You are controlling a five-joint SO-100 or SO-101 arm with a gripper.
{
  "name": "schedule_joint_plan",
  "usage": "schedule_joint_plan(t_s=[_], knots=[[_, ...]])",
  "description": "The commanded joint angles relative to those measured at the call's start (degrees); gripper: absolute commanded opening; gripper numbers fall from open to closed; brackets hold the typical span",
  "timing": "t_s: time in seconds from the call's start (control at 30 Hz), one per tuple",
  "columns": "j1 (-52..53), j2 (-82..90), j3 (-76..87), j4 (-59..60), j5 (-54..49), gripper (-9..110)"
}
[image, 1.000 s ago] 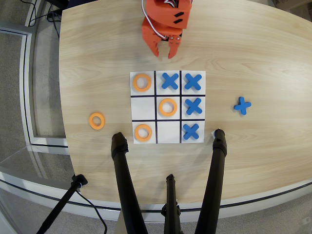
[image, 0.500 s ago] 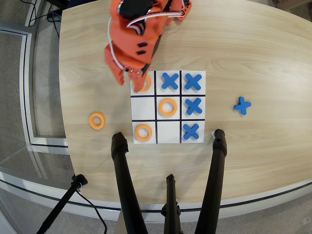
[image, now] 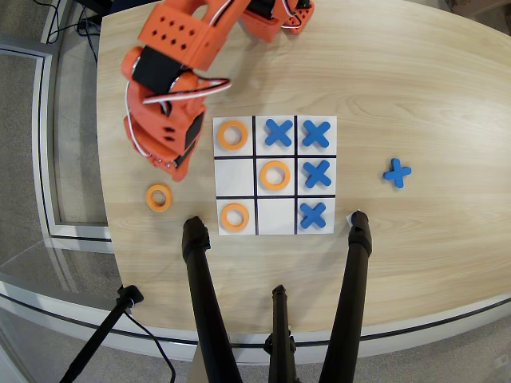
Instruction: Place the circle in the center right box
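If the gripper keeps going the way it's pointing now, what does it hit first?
Probably the loose orange ring on the table left of the grid: the gripper points down-frame toward it in the overhead view. Its height is unclear, so it might meet bare wood just short of it.

no readable text, labels or numbers, as far as visible.

Pale matt wood-grain table, white paper-like grid sheet, matt orange plastic arm.

office or lab | wooden table, tripod legs (cables on carpet)
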State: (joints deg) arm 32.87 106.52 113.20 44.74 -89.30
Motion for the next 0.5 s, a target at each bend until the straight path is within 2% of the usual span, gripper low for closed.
schedule_joint_plan(t_s=[0.0, 0.47], knots=[[1.1, -4.1, -6.2, -0.8, -1.3, 14], [2.1, -26.9, -25.0, -0.8, -3.8, 14]])
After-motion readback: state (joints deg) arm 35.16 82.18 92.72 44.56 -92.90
